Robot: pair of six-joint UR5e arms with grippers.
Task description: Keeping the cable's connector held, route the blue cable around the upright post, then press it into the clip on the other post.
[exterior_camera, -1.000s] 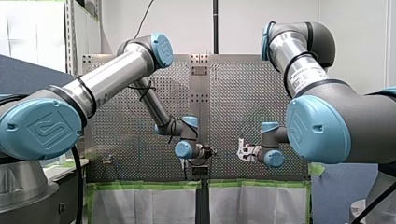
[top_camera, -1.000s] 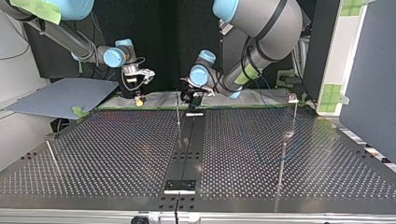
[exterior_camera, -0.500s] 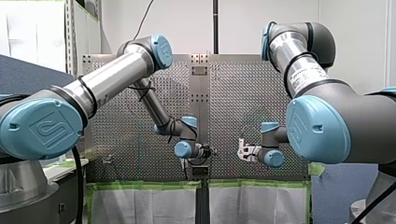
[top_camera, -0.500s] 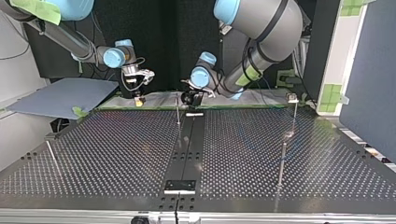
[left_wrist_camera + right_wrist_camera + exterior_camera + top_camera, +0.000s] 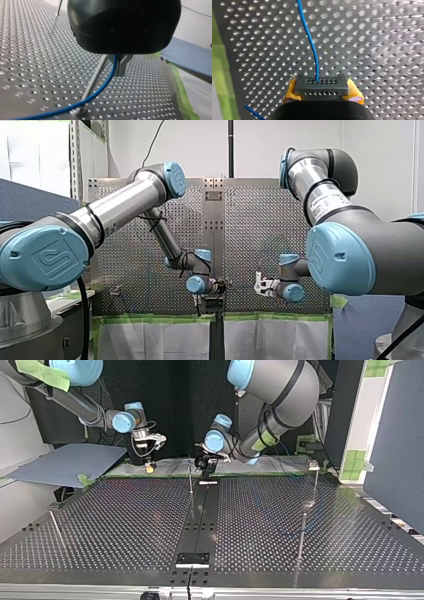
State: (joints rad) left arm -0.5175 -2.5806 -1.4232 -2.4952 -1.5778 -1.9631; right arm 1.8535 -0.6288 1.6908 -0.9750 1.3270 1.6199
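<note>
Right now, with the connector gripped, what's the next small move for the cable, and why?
Probably sweep my left end effector sideways around the post, drawing the blue cable against it. The cable runs out of that end effector's grip and only crosses the post near its base, not wrapped. My right end effector clamps the connector between yellow pads; leave it put.
</note>
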